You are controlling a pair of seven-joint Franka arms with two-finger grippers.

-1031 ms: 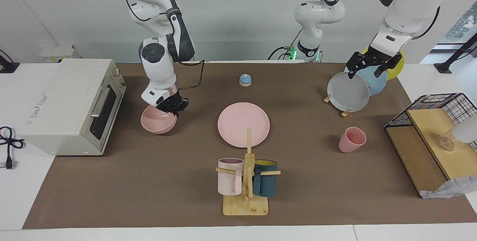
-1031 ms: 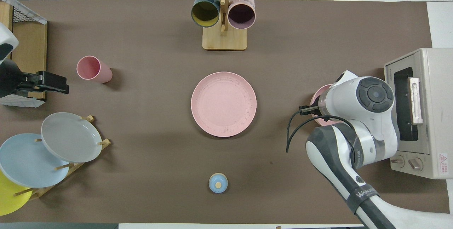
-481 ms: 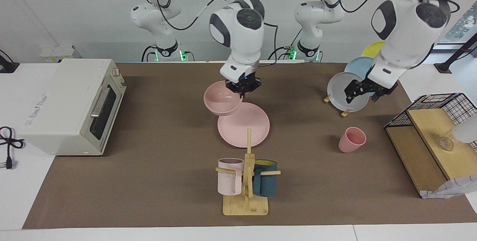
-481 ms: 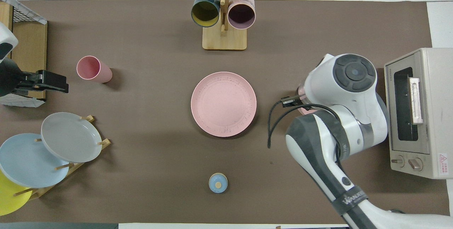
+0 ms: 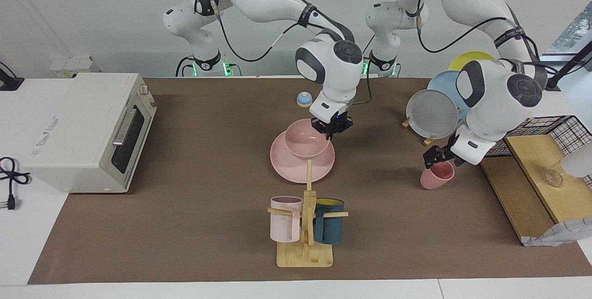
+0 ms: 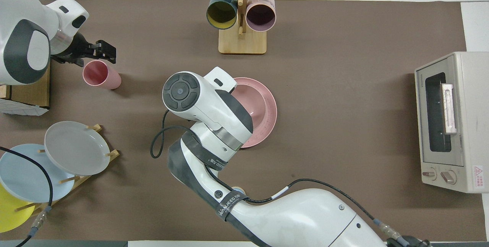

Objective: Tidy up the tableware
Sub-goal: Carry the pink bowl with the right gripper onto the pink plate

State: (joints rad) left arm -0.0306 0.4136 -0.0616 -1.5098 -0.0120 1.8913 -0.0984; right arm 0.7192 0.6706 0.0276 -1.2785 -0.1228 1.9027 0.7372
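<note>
Facing view: right gripper (image 5: 331, 129) clamped on pink bowl (image 5: 307, 140) rim, bowl over pink plate (image 5: 302, 155) at table centre; left gripper (image 5: 438, 158), fingers apart, over pink tumbler cup (image 5: 436, 174) toward the left arm's end.

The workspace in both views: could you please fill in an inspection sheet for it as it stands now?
Surface: brown mat covers the table.
Job's things: pink bowl over the pink plate, held at its rim; whether it rests there, cannot tell. Pink cup upright toward the left arm's end.
Clutter: mug rack with two mugs; plate rack with grey, blue and yellow plates; small blue bell.
Grippers: right gripper shut on the bowl's rim; left gripper at the cup's rim, not yet clamped.
Cables: black power cord beside the toaster oven.
Surroundings: wire shelf at the left arm's end.
</note>
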